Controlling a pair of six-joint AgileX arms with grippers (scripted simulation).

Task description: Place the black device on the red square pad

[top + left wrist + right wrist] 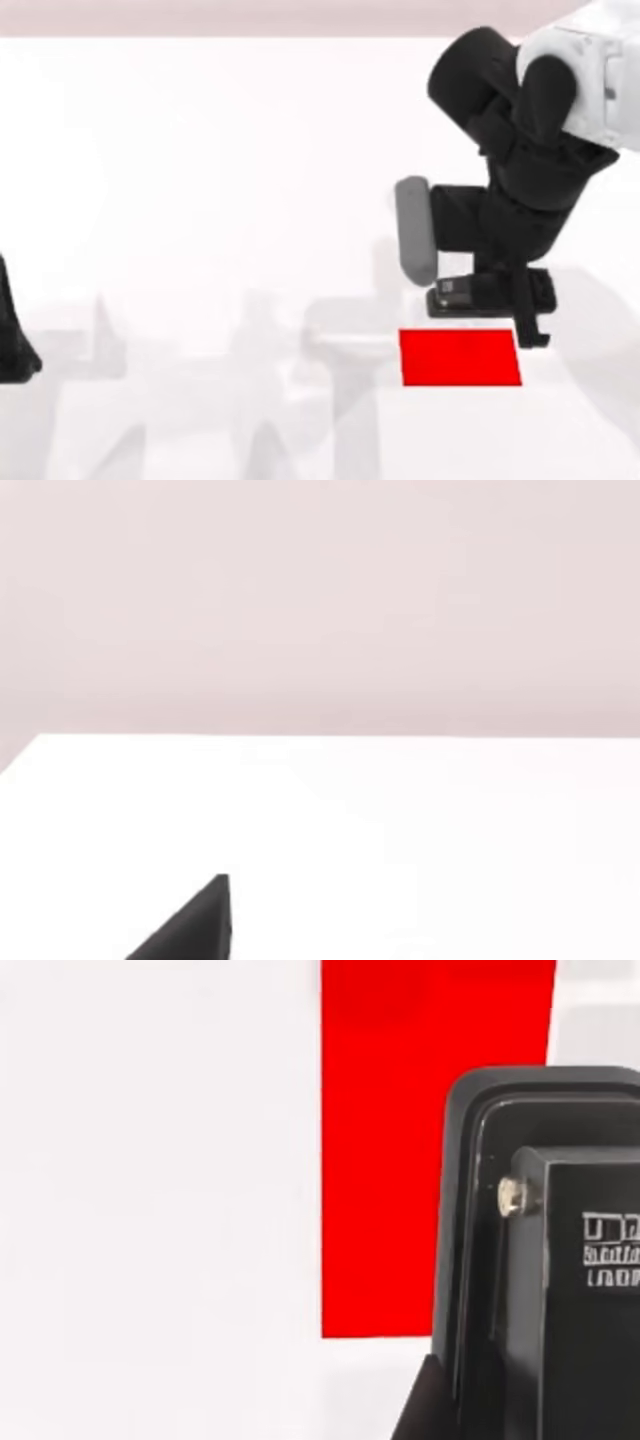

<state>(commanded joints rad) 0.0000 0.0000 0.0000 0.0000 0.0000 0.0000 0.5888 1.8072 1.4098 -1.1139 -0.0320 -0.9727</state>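
Carrying: the right pincer [500, 300] has the black device [470, 293] clamped between its fingers, above the tabletop [200, 200].
Device place: just beside the far edge of the red square pad [460, 357] in the top view, perhaps partly over it; it seems not yet set down.
Done: the pick-up, as I judge.
Left: lowering onto the pad and letting go.
Left arm: its pincer [12, 345] is parked at the left edge; fingers cannot be told.
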